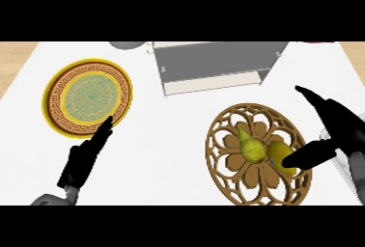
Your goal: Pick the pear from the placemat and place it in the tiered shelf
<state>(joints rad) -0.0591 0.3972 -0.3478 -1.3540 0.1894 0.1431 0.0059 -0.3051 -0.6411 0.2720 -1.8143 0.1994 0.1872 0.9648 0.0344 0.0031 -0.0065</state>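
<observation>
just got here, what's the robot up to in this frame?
The right hand is closing in on the pear, which lies on the brown cut-out placemat beside a yellow fruit; the thumb touches that fruit, and the pear is not grasped yet. The tiered shelf sits behind. The left hand rests closed near the patterned plate.

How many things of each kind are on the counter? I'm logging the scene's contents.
Pears: 1
Yellow fruit: 1
Placemat: 1
Plate: 1
Shelf: 1
Other items: 3
Total: 8
</observation>
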